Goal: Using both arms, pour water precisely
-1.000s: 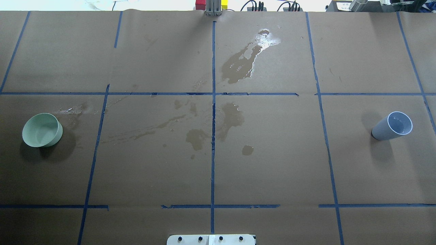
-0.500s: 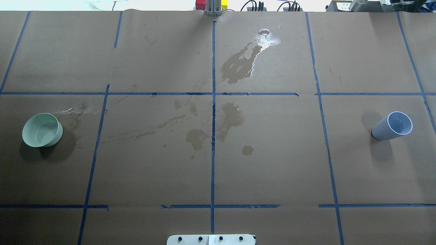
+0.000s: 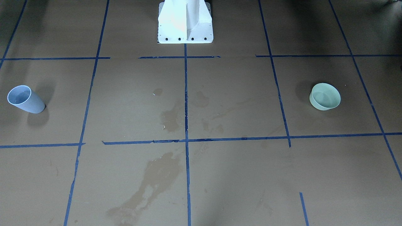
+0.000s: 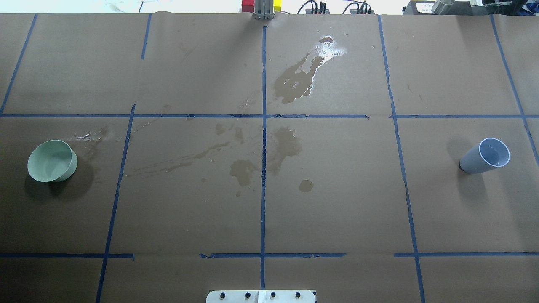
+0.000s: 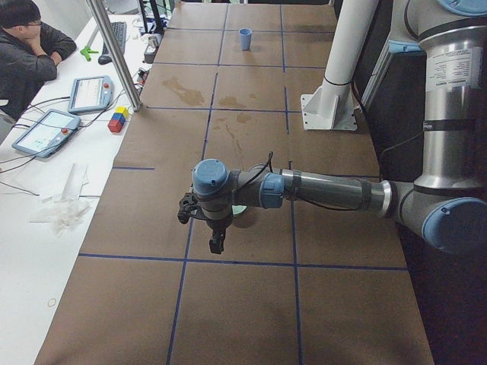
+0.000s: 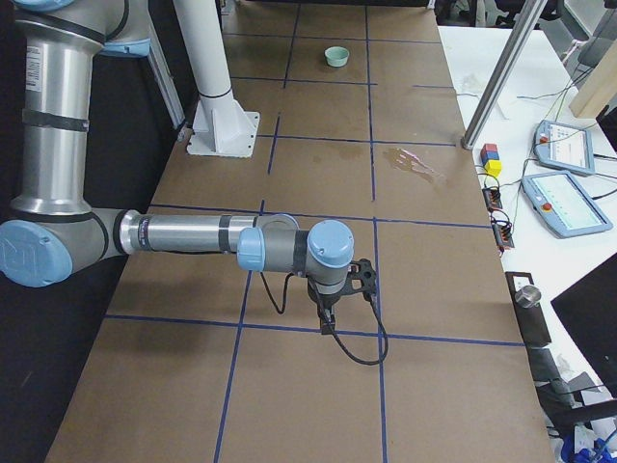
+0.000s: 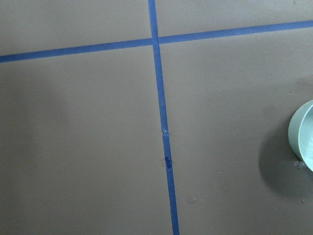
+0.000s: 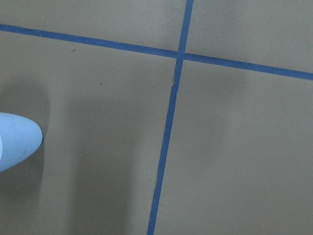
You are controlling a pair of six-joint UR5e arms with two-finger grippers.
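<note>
Find the water point(image 4: 332, 49) as a glossy sheen at the tip of a wet streak point(image 4: 294, 82) on the table point(image 4: 189, 210), straight out from the pedestal point(image 3: 185, 25) toward the far edge, just on the robot's right of the centre tape line point(image 4: 263, 189). Read the streak's long axis as slantwise, shiny tip pointing away from the pedestal and rightward, dull tail trailing back toward it. Cannot confirm more of it inside the blue-grey cup point(image 4: 478, 162), despite a paler patch there. Place that cup well out to the pedestal's right, upright, long axis vertical, mouth up; place the pale green bowl point(image 4: 52, 160) about as far out to the pedestal's left, mouth up too. Trace the left arm point(image 5: 327, 190) reaching out level from the pedestal's side, with the left gripper point(image 5: 217, 242) hanging nose-down, apart from the bowl and seemingly well above it; same for the right arm point(image 6: 183, 233) and right gripper point(image 6: 326, 313) on the cup's side. Cannot tell spread from pressed together for either gripper: shown in the side views alone, with no fingers in the wrist views. Judge this the opening step, nothing lifted, both vessels untouched. Next, most likely: lower the right gripper around the cup's wall and the left onto the bowl, squarely, keeping the cup level to avoid adding to the spill.
</note>
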